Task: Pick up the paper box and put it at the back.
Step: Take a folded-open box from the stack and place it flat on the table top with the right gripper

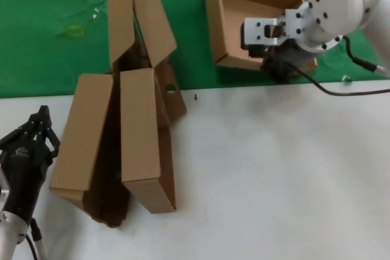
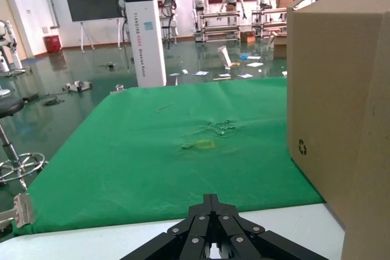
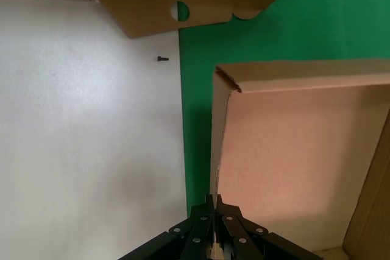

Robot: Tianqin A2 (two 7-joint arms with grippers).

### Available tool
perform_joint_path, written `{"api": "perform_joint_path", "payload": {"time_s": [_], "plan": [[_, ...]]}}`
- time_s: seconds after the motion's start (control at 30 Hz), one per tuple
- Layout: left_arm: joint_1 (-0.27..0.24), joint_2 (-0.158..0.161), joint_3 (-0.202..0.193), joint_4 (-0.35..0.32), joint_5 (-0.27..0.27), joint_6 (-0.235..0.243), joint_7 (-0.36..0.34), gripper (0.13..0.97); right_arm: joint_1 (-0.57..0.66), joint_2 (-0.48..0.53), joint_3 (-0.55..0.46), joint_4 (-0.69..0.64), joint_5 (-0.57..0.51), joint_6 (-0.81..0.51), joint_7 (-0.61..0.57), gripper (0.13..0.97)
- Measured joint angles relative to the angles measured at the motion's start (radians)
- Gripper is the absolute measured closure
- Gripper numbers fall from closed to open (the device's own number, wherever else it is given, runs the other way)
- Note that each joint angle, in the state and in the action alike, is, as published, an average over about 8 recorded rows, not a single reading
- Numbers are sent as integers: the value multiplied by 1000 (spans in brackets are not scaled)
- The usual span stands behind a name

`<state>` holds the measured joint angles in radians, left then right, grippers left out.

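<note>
The paper box (image 1: 244,10) lies open on the green cloth (image 1: 49,59) at the back right, with its hollow facing up. My right gripper (image 1: 277,65) is at the box's near wall, by the cloth's front edge. In the right wrist view the gripper (image 3: 214,202) is shut on the thin edge of that wall, and the box's inside (image 3: 304,150) fills the space beyond it. My left gripper (image 1: 39,120) is shut and empty, held up at the front left above the white table; it also shows in the left wrist view (image 2: 211,202).
Two other brown boxes (image 1: 82,138) (image 1: 143,138) lie side by side at the left, with long flaps (image 1: 131,16) reaching onto the cloth. One flap has a round hole (image 1: 170,87). A small black screw (image 1: 196,96) lies at the cloth's edge. One box (image 2: 341,108) stands close beside my left gripper.
</note>
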<state>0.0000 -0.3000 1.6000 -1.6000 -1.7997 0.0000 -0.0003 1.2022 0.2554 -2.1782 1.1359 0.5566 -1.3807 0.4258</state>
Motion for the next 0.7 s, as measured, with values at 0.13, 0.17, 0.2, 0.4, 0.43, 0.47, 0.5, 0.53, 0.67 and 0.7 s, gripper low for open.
{"api": "perform_joint_path", "payload": {"time_s": [0.13, 0.17, 0.2, 0.4, 0.43, 0.47, 0.5, 0.53, 0.67, 0.7], "plan": [[0, 0, 0, 0, 0, 0, 0, 954, 11, -17, -25, -42, 2, 17, 4, 946], [0, 0, 0, 0, 0, 0, 0, 954, 13, -19, -30, -50, 3, 21, 4, 946], [0, 0, 0, 0, 0, 0, 0, 954, 14, -22, -35, -57, 4, 25, 5, 946], [0, 0, 0, 0, 0, 0, 0, 954, 21, -35, -58, -101, 15, 55, 9, 946], [0, 0, 0, 0, 0, 0, 0, 954, 23, -38, -60, -109, 17, 60, 9, 946], [0, 0, 0, 0, 0, 0, 0, 954, 25, -40, -62, -117, 19, 66, 10, 946], [0, 0, 0, 0, 0, 0, 0, 954, 27, -43, -64, -125, 22, 72, 10, 946], [0, 0, 0, 0, 0, 0, 0, 954, 30, -47, -66, -134, 24, 78, 11, 946], [0, 0, 0, 0, 0, 0, 0, 954, 40, -61, -73, -168, 31, 103, 17, 946], [0, 0, 0, 0, 0, 0, 0, 954, 43, -66, -75, -177, 32, 109, 19, 946]]}}
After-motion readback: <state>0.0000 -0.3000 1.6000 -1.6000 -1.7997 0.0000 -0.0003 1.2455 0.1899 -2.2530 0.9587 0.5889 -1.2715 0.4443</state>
